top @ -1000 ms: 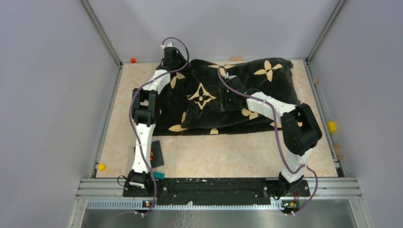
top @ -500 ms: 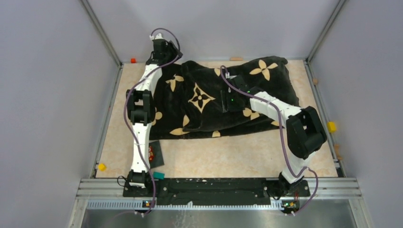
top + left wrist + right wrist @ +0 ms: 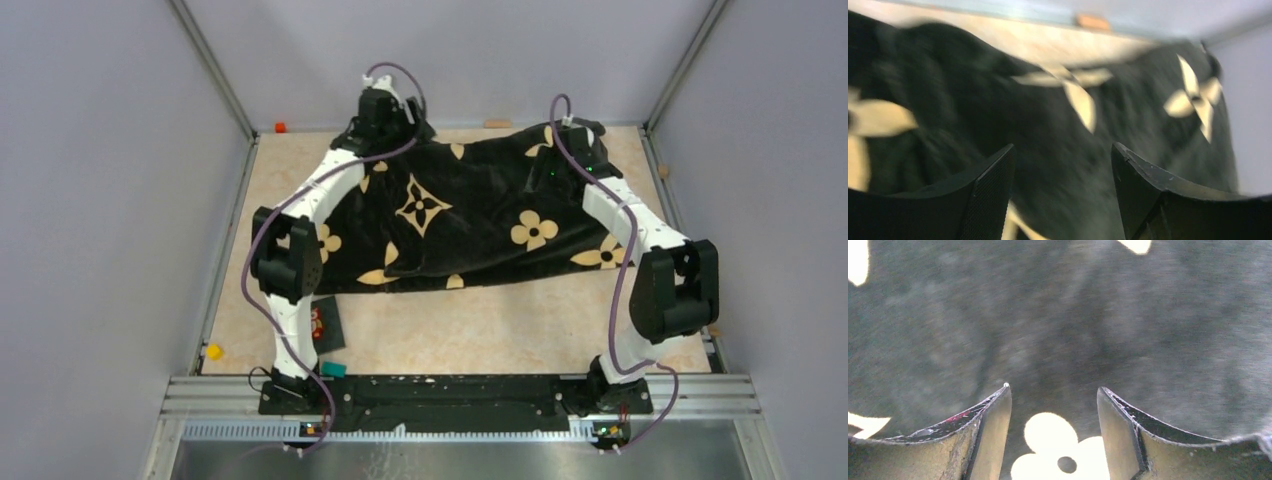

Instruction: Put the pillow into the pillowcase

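Note:
The black pillowcase (image 3: 470,215) with cream flower and diamond motifs lies spread across the far half of the table. The pillow is hidden in every view. My left gripper (image 3: 392,128) hovers over the pillowcase's far left corner. In the left wrist view this gripper (image 3: 1063,150) is open, with blurred black fabric (image 3: 1048,120) below and nothing between its fingers. At the far right corner is my right gripper (image 3: 568,140). Seen from its wrist, the right gripper (image 3: 1053,387) is open just above the pillowcase (image 3: 1073,325), a cream flower (image 3: 1058,450) showing in the gap.
A small dark card (image 3: 328,325) lies beside the left arm's base. Small blocks sit along the table's edges: yellow (image 3: 214,351), yellow (image 3: 697,267), red (image 3: 281,127) and a wooden one (image 3: 497,123). Grey walls enclose the table on three sides.
The left gripper went from shut to open and moved right along the far edge. The right arm swung from the pillowcase's middle to its far right corner. The fabric now lies more spread out.

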Controlling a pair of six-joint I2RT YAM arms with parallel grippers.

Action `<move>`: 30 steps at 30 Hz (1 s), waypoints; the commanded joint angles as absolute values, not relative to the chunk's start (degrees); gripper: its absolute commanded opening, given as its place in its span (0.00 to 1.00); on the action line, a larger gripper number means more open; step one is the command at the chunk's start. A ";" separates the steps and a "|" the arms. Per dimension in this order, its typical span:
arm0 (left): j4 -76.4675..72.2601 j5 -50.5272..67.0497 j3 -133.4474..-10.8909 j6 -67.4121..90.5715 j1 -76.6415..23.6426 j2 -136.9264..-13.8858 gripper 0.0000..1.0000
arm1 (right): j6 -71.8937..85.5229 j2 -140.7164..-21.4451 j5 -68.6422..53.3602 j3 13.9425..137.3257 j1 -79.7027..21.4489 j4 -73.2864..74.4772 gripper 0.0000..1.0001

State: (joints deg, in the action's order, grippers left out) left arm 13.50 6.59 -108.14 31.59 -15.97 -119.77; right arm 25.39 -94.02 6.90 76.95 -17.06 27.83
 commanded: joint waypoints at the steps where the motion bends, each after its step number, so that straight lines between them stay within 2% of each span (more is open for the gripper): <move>1: 9.21 8.87 -96.23 34.28 -24.79 -111.03 0.73 | 28.63 -94.25 9.97 74.37 -14.33 24.30 0.63; 5: 9.59 8.75 -86.86 40.46 -26.18 -110.02 0.65 | 29.84 -96.29 7.58 70.74 -16.22 23.51 0.63; 8: 16.63 3.09 -83.10 42.88 -23.78 -109.00 0.61 | 31.04 -96.29 6.77 67.37 -21.11 22.42 0.63; 11: 17.17 2.68 -78.53 42.82 -19.77 -106.86 0.58 | 32.34 -95.68 5.17 65.42 -24.99 21.66 0.63; 19: 18.72 4.84 -82.99 36.08 -16.11 -104.30 0.59 | 29.42 -86.80 6.98 73.95 -26.17 28.39 0.65; 22: 19.09 3.77 -85.21 32.30 -19.07 -101.59 0.65 | 27.91 -83.64 5.90 77.91 -26.15 29.48 0.66; 25: 20.20 4.05 -85.81 29.96 -21.48 -97.88 0.76 | 26.94 -80.85 3.74 80.14 -26.19 28.73 0.77; 28: 20.93 3.88 -85.20 26.49 -24.16 -93.41 0.98 | 26.07 -78.61 2.28 81.31 -26.19 27.71 0.79; 30: 21.11 4.01 -84.17 24.80 -25.62 -90.02 0.99 | 25.73 -77.24 1.96 81.48 -26.19 26.86 0.79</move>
